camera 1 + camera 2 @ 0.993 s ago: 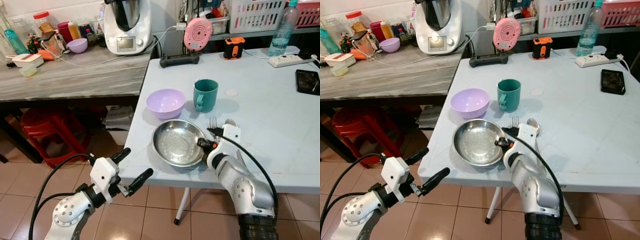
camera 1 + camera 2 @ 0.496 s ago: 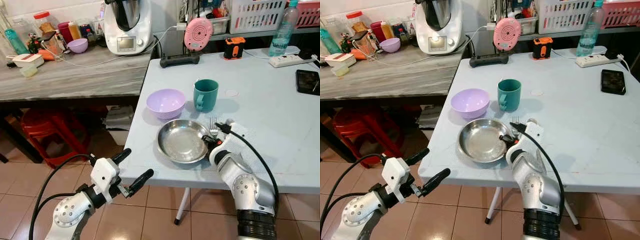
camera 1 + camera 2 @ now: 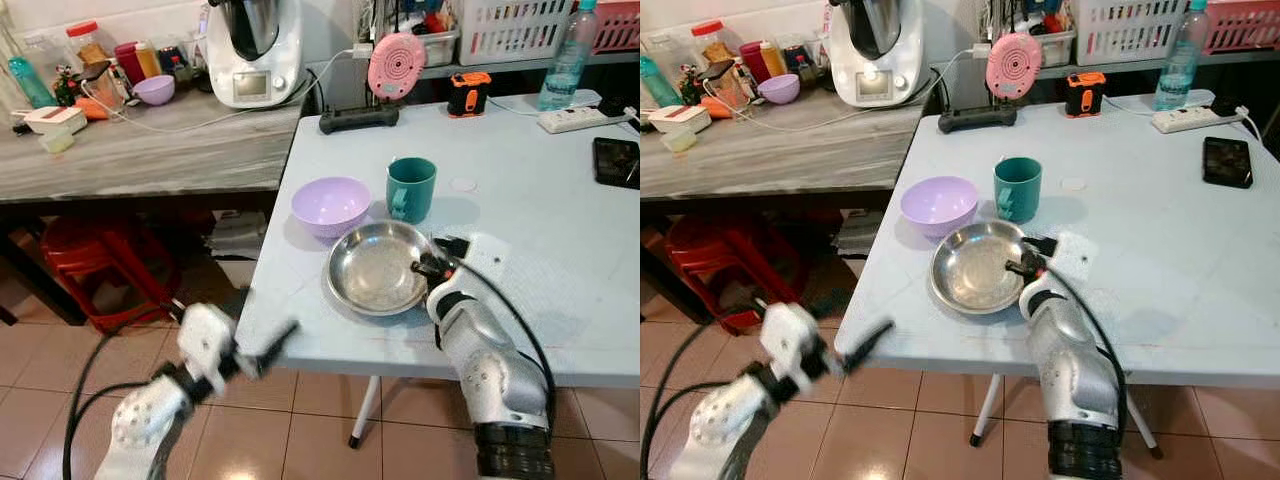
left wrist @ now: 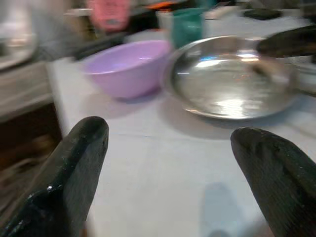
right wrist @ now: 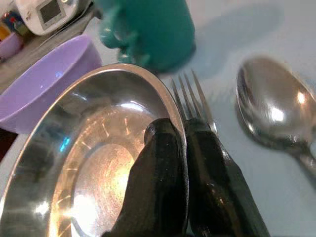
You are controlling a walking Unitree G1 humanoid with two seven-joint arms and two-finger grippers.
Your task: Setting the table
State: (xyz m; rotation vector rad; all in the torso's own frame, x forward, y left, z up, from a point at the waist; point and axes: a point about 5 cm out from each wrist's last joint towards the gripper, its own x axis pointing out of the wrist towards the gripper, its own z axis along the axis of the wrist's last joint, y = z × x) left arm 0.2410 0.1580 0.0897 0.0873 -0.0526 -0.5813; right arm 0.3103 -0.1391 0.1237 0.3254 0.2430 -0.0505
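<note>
A round steel plate [image 3: 375, 270] lies on the pale blue table [image 3: 540, 250], just in front of a purple bowl [image 3: 330, 205] and a green mug [image 3: 411, 188]. My right gripper [image 5: 183, 136] is shut on the plate's right rim, one finger inside the plate and one outside. A fork [image 5: 195, 96] and a spoon [image 5: 269, 111] lie on the table right beside that rim. My left gripper [image 3: 262, 322] hangs open and blurred by the table's near left corner, pointing toward the bowl [image 4: 129, 66] and plate [image 4: 229, 79].
A black phone [image 3: 615, 162], a power strip [image 3: 580, 120], a water bottle [image 3: 565, 55] and an orange device [image 3: 468, 94] sit at the table's far side. A wooden counter [image 3: 130, 155] with a kitchen machine [image 3: 255, 50] stands to the left, a red stool [image 3: 100, 270] under it.
My right gripper has slid the plate to the right and farther onto the table, up against the mug and bowl. The left arm has begun to move and is now blurred.
</note>
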